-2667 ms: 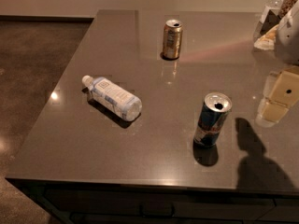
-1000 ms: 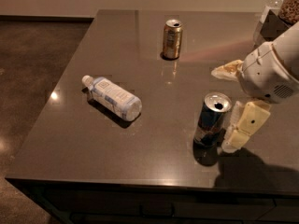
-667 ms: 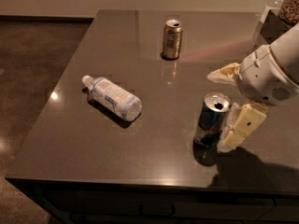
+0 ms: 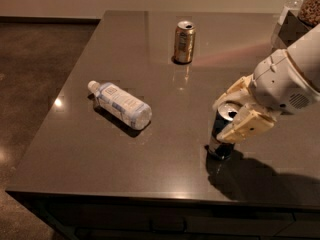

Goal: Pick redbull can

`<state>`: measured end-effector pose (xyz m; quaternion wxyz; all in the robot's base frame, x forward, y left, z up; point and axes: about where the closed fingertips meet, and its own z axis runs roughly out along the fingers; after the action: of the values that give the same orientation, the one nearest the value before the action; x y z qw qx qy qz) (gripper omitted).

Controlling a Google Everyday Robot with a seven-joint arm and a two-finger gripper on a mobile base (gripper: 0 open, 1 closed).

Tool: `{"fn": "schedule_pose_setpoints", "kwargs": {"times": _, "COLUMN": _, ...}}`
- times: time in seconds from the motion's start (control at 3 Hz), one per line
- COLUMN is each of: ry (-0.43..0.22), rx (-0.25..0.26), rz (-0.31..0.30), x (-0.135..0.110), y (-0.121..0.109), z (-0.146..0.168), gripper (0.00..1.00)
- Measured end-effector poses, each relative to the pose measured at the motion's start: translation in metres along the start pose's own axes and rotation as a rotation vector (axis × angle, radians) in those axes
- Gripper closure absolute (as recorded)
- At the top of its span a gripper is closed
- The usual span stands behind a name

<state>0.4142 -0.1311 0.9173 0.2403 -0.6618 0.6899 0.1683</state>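
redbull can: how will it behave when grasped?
The redbull can stands upright, tall and slim, so a sideways nudge would likely tip it. Its glossy metal skin may be slippery. The gripper sits around its upper part, so it might pivot when lifted.

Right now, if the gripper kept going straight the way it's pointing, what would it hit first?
Probably the redbull can. The gripper is open at the table's right side with the can between its fingers, so its palm would likely meet the can first.
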Motion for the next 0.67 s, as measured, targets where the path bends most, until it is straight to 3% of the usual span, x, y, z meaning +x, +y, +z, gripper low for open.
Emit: {"fn": "schedule_pose_setpoints", "kwargs": {"times": 0.67, "ry": -0.011, "rx": 0.025, "rz": 0.010, "x": -0.033, "y": -0.014, "z": -0.028, "gripper": 0.99}}
